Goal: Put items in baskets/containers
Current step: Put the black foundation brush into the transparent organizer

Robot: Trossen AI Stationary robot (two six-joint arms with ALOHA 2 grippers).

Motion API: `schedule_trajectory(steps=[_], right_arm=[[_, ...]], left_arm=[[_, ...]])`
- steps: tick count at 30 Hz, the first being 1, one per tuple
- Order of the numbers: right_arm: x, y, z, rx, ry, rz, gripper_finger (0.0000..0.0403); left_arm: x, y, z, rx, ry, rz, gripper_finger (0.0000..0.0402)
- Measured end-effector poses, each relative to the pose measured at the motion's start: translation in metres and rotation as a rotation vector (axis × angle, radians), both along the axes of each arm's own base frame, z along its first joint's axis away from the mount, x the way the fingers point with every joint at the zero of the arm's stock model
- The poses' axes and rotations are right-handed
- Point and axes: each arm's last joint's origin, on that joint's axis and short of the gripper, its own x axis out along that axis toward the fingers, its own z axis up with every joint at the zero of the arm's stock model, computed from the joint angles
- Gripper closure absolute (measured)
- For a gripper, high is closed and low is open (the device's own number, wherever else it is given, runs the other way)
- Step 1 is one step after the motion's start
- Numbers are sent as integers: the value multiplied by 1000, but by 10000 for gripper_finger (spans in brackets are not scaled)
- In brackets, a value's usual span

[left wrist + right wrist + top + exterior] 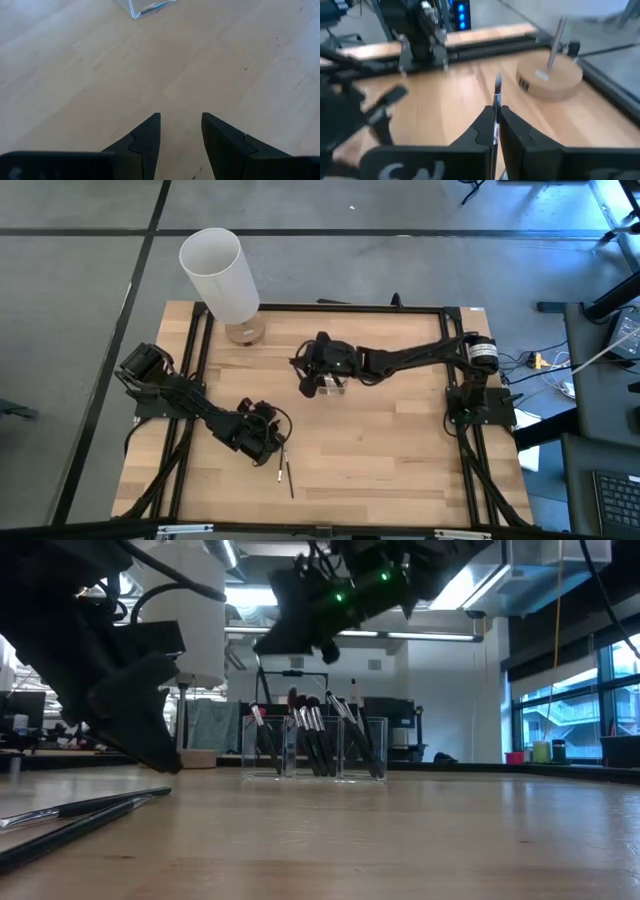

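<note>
Clear plastic is what the organizer (314, 748) is made of, so its walls are hard to see against the wood; it stands near the middle of the table and already holds many brushes upright. The right gripper (495, 131) is seen above it in the high view, and its fingers are closed on a thin brush (496, 100), which points out past the fingertips. To do this step well, the brush should be brought over a free compartment, kept nearly upright, and lowered until its lower end is inside the walls before the jaws are opened. A release from too high is likely to let it tip out or knock the brushes (308, 730) already inside. Which compartment lies exactly under the gripper cannot be told, because the arm covers it from above.

The left gripper (181, 131) waits low over bare wood near the front left, with its fingers apart and nothing between them. Two sticks (286, 474) lie on the table just beside it and remain to be collected.
</note>
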Motion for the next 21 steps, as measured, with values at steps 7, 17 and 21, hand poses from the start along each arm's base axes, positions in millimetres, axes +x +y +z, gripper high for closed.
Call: schedule_trajectory(steps=[7,17,21], right_arm=[[-6,1,-20,47,51,-10,380],[-7,-8,-22,73,71,3,366],[-10,-16,-26,111,105,-29,339]], left_arm=[[1,1,1,32,-27,13,263],[1,1,1,37,-30,14,263],[1,1,1,37,-30,14,263]])
